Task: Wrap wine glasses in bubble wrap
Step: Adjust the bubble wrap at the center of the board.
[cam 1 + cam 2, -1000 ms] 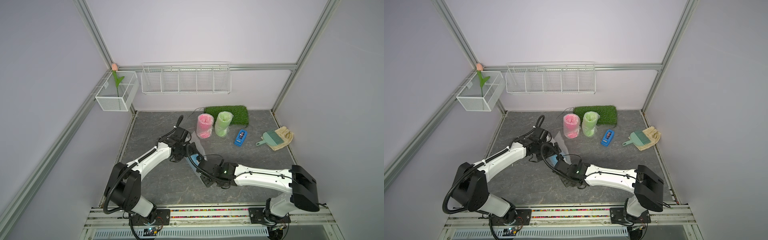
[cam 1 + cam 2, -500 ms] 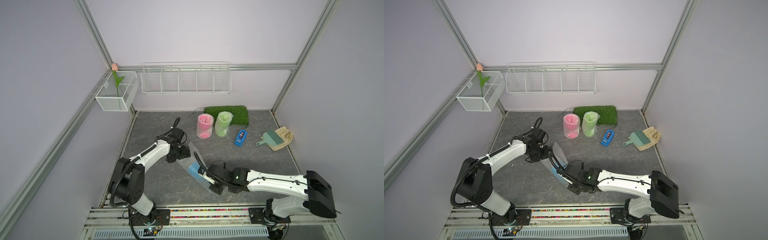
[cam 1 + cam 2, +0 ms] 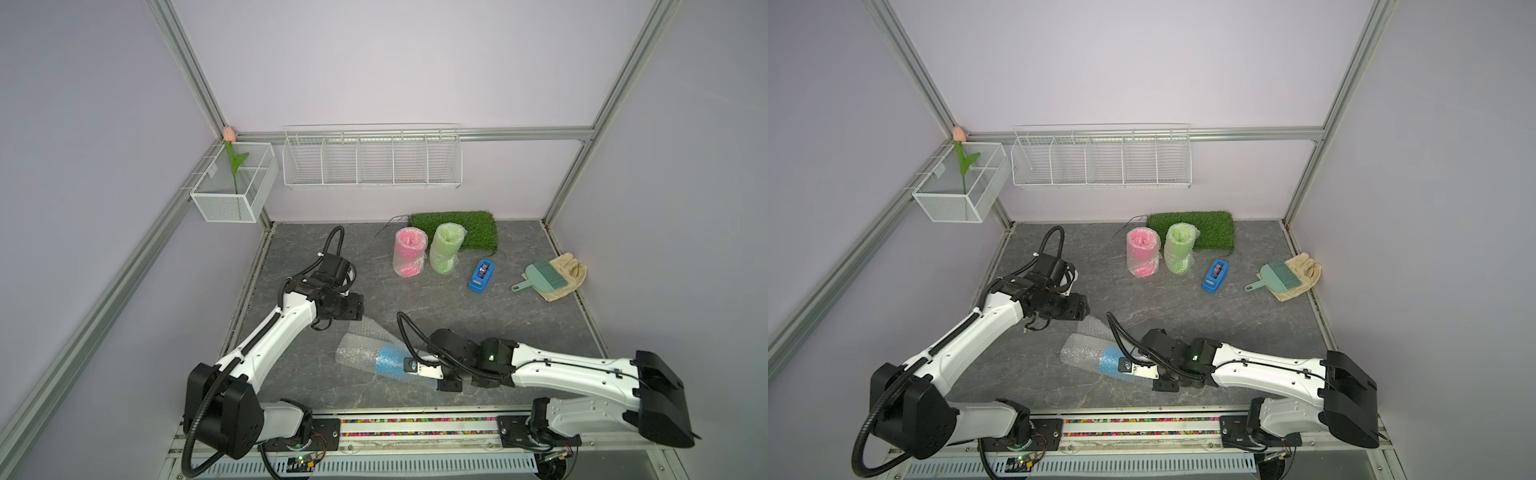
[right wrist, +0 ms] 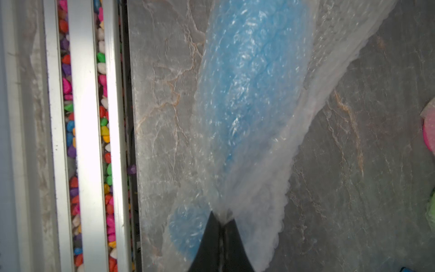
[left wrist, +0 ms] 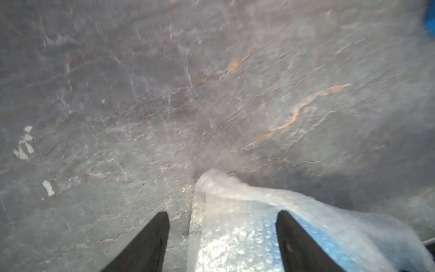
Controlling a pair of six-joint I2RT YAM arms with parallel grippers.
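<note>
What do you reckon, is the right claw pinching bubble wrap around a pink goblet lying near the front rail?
No, it is the blue goblet, not a pink one. The right wrist view shows the right claw shut on the bubble wrap around it, lying near the front rail; the pink goblet stands at the back.

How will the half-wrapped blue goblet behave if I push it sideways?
Likely rolls: the blue goblet lies on its side. The bubble wrap looks floppy, its free flap draping, so it may unwind if the right gripper releases.
</note>
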